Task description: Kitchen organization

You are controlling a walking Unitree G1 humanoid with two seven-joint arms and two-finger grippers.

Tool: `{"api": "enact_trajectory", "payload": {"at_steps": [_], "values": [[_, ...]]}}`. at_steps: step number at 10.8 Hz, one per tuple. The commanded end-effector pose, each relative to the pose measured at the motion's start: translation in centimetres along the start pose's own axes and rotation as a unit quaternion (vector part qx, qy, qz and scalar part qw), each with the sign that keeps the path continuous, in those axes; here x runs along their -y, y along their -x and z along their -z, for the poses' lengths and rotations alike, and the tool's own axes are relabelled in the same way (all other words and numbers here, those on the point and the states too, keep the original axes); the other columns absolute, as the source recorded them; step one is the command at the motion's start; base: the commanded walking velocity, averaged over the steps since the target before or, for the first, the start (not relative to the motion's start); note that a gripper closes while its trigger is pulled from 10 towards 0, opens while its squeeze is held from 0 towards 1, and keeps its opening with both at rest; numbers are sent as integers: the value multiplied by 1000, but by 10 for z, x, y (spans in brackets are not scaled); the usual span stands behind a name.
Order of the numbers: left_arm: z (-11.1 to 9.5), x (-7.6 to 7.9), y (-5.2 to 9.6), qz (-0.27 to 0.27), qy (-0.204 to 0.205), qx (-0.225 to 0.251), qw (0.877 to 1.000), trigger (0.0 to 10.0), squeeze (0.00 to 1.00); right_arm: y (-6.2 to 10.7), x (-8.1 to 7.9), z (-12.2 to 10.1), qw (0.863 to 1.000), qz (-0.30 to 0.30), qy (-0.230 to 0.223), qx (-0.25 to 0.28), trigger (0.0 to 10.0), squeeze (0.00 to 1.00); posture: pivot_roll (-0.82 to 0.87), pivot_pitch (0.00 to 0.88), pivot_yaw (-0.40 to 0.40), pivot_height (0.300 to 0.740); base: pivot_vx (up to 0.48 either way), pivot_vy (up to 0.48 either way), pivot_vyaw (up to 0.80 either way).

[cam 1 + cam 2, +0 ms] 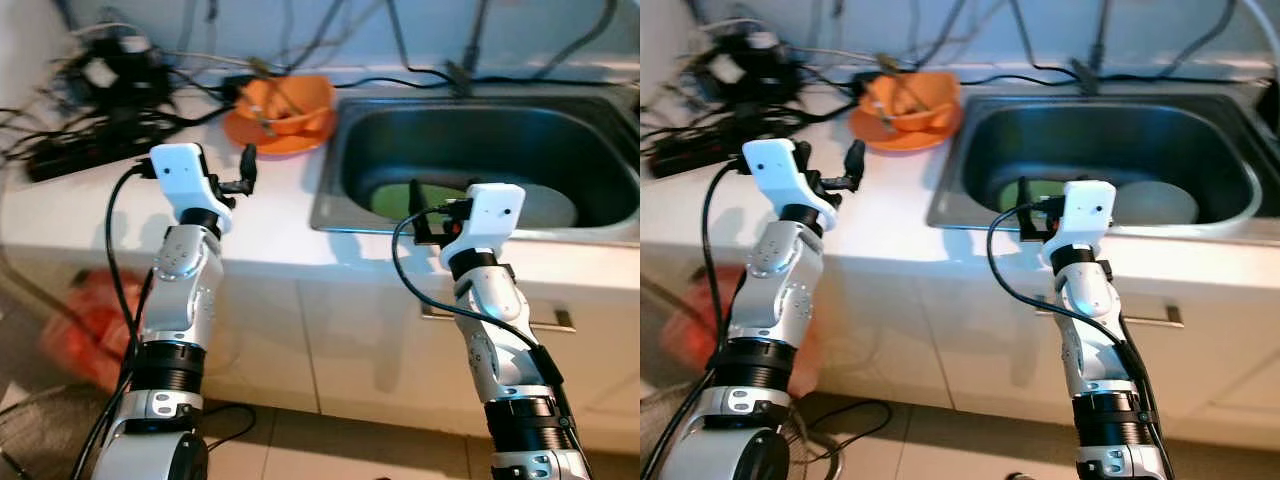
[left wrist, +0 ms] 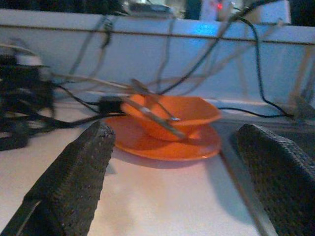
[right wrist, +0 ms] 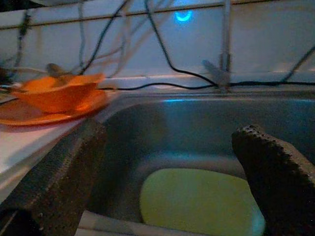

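From my head cameras I see a white counter with a steel sink set into it; an orange bowl sits on an orange plate just beside the sink's left rim, with utensils lying in the bowl and a tangle of black cables well to the left. My left gripper hovers above the counter near the plate, and my right gripper hangs at the sink's front edge, above a pale green plate and a white plate lying in the basin. Through my left wrist camera, my fingers are spread wide with nothing between them, framing the bowl and plate ahead. Through my right wrist camera, those fingers are likewise wide and empty, pointing roughly level across the sink, with the green plate low in view. I judge the step in hand is reaching for the orange crockery: I should advance the left gripper low and level, keep the bowl centred, take the plate by its near rim, and avoid tipping the loose utensils or snagging the cables.
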State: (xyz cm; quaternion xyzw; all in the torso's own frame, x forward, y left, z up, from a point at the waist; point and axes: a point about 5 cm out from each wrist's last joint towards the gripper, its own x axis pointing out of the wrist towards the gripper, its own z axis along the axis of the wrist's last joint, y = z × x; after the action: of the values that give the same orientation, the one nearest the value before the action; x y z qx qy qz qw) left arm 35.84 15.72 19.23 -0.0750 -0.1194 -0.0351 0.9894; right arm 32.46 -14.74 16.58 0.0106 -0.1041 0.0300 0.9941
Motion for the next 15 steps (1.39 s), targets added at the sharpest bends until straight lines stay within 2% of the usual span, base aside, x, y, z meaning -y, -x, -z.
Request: {"api": "enact_trajectory", "payload": {"at_steps": [1, 2, 4, 6, 8, 9, 11, 12, 14, 15], "values": [[2, 1, 3, 4, 12, -6, 1000, 10000, 0, 2, -2, -1, 1000, -1, -5, 0, 10000, 0, 52, 21, 101, 740, 0, 0, -800], [3, 4, 3, 7, 22, -9, 1000, 10000, 0, 2, -3, -1, 1000, -1, -8, -1, 10000, 0, 53, 26, 96, 740, 0, 0, -481], [4, 8, 8, 30, 15, -8, 999, 10000, 0, 2, -7, -2, 1000, -8, -8, 0, 10000, 0, 60, 39, 94, 740, 0, 0, 0], [22, 10, 30, 27, 28, -41, 998, 10000, 0, 3, -3, -7, 1000, 3, 1, 16, 10000, 0, 61, 49, 90, 740, 124, 0, 0], [37, 7, 57, 29, 19, -64, 997, 10000, 0, 5, 3, -9, 1000, 11, 8, 22, 10000, 0, 66, 54, 78, 740, 0, 0, 0], [38, 6, 61, 28, 21, -66, 997, 10000, 0, 4, 5, -10, 1000, 16, 8, 25, 10000, 0, 73, 53, 74, 740, 0, 0, 0], [24, 11, 56, 48, 15, -43, 998, 10000, 0, 1, 2, -12, 1000, 13, 6, 26, 10000, 0, 81, 55, 80, 740, 0, 0, 0], [22, 13, 56, 57, 10, -39, 998, 10000, 0, 2, 2, -11, 1000, 15, 5, 25, 10000, 0, 77, 56, 83, 740, 0, 0, -800], [21, 13, 54, 49, 11, -40, 998, 10000, 0, 5, 4, -9, 1000, 20, 5, 23, 10000, 0, 69, 55, 84, 740, 0, 0, -800], [20, 12, 52, 40, 13, -35, 998, 10000, 0, 5, 5, -9, 1000, 21, 6, 21, 10000, 0, 68, 54, 83, 740, 0, 0, 0]]}}
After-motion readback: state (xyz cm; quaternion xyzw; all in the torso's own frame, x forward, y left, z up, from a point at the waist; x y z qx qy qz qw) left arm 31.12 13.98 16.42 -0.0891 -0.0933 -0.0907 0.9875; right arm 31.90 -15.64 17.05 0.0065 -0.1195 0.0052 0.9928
